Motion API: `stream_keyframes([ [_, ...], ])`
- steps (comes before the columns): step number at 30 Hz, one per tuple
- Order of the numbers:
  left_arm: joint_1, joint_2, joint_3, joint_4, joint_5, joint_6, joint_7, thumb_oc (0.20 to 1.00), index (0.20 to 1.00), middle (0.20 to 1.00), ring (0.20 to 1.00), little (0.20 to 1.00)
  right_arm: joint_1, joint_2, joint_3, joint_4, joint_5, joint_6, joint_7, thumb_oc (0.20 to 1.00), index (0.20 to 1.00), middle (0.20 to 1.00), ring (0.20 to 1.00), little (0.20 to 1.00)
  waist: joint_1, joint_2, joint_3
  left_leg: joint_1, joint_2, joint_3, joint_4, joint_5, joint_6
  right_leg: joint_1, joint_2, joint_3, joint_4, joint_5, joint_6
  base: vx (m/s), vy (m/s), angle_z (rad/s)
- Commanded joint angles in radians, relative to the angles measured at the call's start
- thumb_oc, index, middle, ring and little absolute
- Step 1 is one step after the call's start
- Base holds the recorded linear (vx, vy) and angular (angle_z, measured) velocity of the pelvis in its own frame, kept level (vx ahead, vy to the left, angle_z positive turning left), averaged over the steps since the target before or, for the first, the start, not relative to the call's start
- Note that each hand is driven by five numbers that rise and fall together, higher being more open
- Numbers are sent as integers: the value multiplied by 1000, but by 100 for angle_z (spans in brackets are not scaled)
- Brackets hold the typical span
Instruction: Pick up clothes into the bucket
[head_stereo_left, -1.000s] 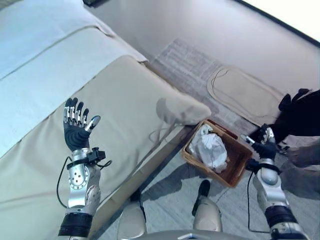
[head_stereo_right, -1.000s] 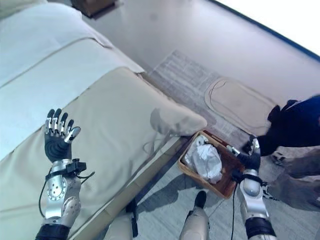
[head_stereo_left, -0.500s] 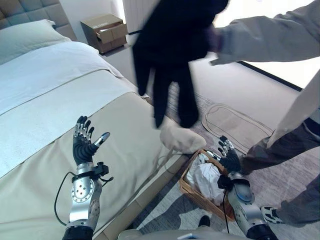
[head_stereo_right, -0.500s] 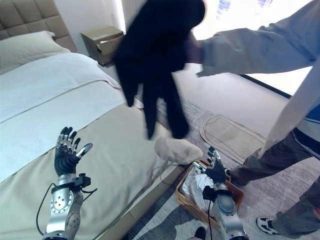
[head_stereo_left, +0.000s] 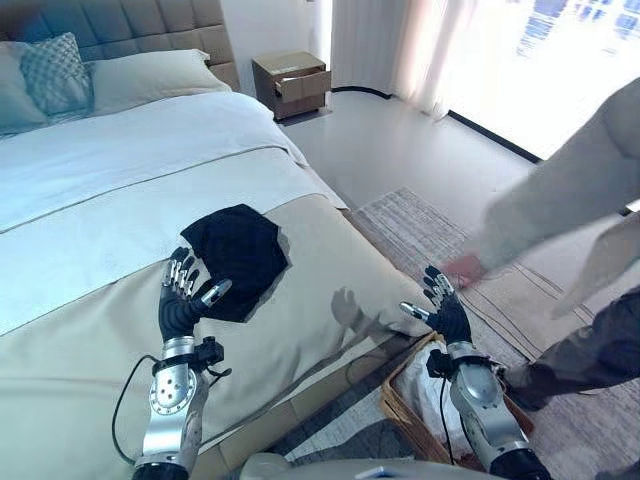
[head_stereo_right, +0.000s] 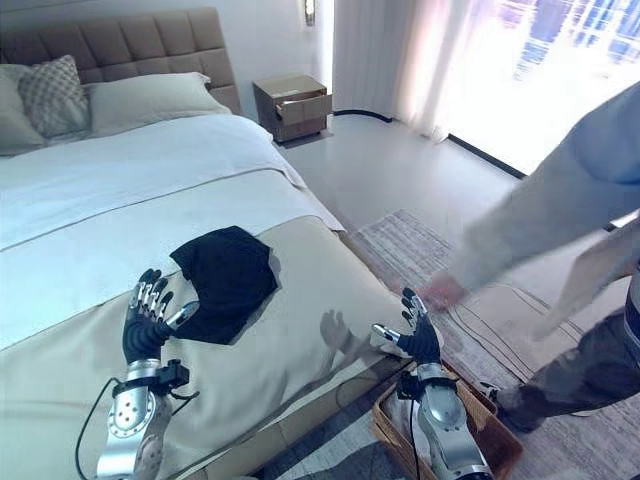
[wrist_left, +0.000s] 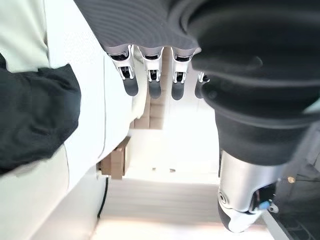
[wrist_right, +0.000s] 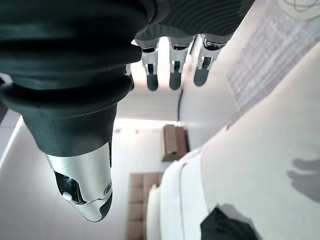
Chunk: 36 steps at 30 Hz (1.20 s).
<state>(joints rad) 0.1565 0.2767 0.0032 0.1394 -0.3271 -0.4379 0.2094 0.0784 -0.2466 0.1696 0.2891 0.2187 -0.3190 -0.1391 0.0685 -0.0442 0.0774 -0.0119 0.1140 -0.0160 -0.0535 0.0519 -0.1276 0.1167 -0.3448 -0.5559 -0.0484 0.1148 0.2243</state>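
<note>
Beige bed (head_stereo_left: 290, 300) with black garment (head_stereo_left: 235, 255), basket (head_stereo_right: 498, 440) half hidden behind right hand (head_stereo_left: 448, 312), both hands' fingers spread, left hand (head_stereo_left: 185, 300) empty.

The black garment (head_stereo_left: 233, 258) the person (head_stereo_left: 560, 200) held aloft now lies on the bed (head_stereo_left: 120, 190).

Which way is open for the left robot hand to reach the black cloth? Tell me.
Probably straight ahead: the black cloth lies on the bed just past the open left robot hand, with nothing between them.
</note>
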Motion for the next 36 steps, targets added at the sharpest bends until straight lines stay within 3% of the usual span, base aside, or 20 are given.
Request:
stream_keyframes([
  [1,-45,45,26,-24,62,-36,-4,1000,1000,1000,1000,1000,-49,8,-25,-71,7,-37,4,1000,1000,1000,1000,1000,6,-24,9,6,-58,14,14,-44,59,-46,-66,92,142,26,29,54,150,18],
  [8,-56,45,22,-21,87,-34,5,1000,1000,1000,1000,1000,-65,11,-17,-60,-7,-31,5,1000,1000,1000,1000,1000,0,-30,24,15,-112,16,46,-85,102,-67,-124,140,221,84,35,42,114,12],
  [11,-65,46,18,-18,93,-33,13,1000,1000,1000,1000,1000,-62,5,-13,-59,-3,-31,5,1000,1000,1000,1000,1000,-13,-26,34,20,-144,3,73,-101,135,-101,-149,220,315,142,20,43,156,6],
  [12,-67,48,18,-16,96,-32,16,1000,1000,1000,1000,1000,-57,1,-12,-62,-3,-32,6,1000,1000,1000,1000,1000,-22,-23,44,23,-152,-4,77,-104,147,-129,-146,275,361,157,13,5,114,17],
  [13,-67,48,18,-16,96,-32,16,1000,1000,1000,1000,1000,-57,1,-12,-62,-3,-32,6,1000,1000,1000,1000,1000,-21,-23,42,22,-153,-4,77,-103,147,-131,-146,276,361,158,14,-9,131,26],
  [14,-74,55,16,-13,114,-27,26,1000,1000,1000,1000,1000,-45,-3,-17,-62,4,-33,12,1000,1000,1000,1000,1000,-44,-10,66,30,-155,-20,88,-111,164,-188,-96,368,456,140,-7,0,93,22],
  [15,-79,56,14,-7,123,-26,30,1000,1000,1000,1000,1000,-41,-4,-22,-60,8,-33,15,1000,1000,1000,1000,1000,-51,-3,65,26,-149,-24,90,-108,166,-220,-51,411,472,107,-21,37,82,10],
  [16,-90,58,8,12,135,-22,37,1000,1000,1000,1000,1000,-32,-5,-28,-55,17,-36,16,1000,1000,1000,1000,1000,-68,3,68,34,-139,-38,86,-108,164,-238,23,458,461,16,-42,88,-44,27],
  [17,-109,63,8,30,147,-20,49,1000,1000,1000,1000,1000,-18,-8,-39,-55,30,-39,22,1000,1000,1000,1000,1000,-80,2,68,26,-132,-49,87,-102,157,-260,95,469,377,-59,-54,87,-63,37],
  [18,-109,63,7,31,147,-20,50,1000,1000,1000,1000,1000,-18,-9,-40,-55,31,-39,22,1000,1000,1000,1000,1000,-81,4,69,27,-129,-51,87,-105,156,-257,97,465,375,-61,-56,67,-105,42],
  [21,-142,72,8,87,175,-8,88,1000,1000,1000,1000,1000,7,-16,-46,-53,53,-47,30,1000,1000,1000,1000,1000,-101,-22,69,12,-133,-69,104,-115,140,-248,185,473,225,-90,-67,76,-144,33],
  [22,-160,73,2,104,184,-1,96,1000,1000,1000,1000,1000,14,-15,-48,-51,59,-45,29,1000,1000,1000,1000,1000,-107,-24,68,3,-134,-87,123,-122,133,-239,195,496,211,-96,-61,95,-172,67],
  [25,-193,70,-4,152,221,15,126,1000,1000,1000,1000,1000,24,-24,-47,-39,63,-46,37,1000,1000,1000,1000,1000,-106,-42,62,-10,-122,-84,178,-145,110,-201,215,478,156,-89,-71,111,-209,39],
  [27,-214,78,-9,171,263,34,149,1000,1000,1000,1000,1000,37,-48,-58,-50,81,-49,49,1000,1000,1000,1000,1000,-115,-44,71,-66,-106,-86,322,-181,87,-175,227,458,140,-96,-88,81,-193,19],
  [30,-244,79,-21,201,304,54,172,1000,1000,1000,1000,1000,38,-75,-66,-47,74,-50,44,1000,1000,1000,1000,1000,-133,-39,89,-130,-65,-38,433,-162,66,-143,227,414,134,-107,-105,32,-71,23],
  [32,-275,102,-27,241,390,73,204,1000,1000,1000,1000,1000,36,-80,-78,-59,97,-53,45,1000,1000,1000,1000,1000,-146,-40,105,-171,16,28,380,-125,52,-126,203,399,116,-110,-92,4,47,49],
  [36,-328,141,-40,291,467,94,234,1000,1000,1000,1000,1000,19,-92,-63,-61,104,-57,48,1000,1000,1000,1000,1000,-156,-29,130,-189,47,47,302,-79,36,-159,189,411,132,-116,-80,-44,112,8],
])
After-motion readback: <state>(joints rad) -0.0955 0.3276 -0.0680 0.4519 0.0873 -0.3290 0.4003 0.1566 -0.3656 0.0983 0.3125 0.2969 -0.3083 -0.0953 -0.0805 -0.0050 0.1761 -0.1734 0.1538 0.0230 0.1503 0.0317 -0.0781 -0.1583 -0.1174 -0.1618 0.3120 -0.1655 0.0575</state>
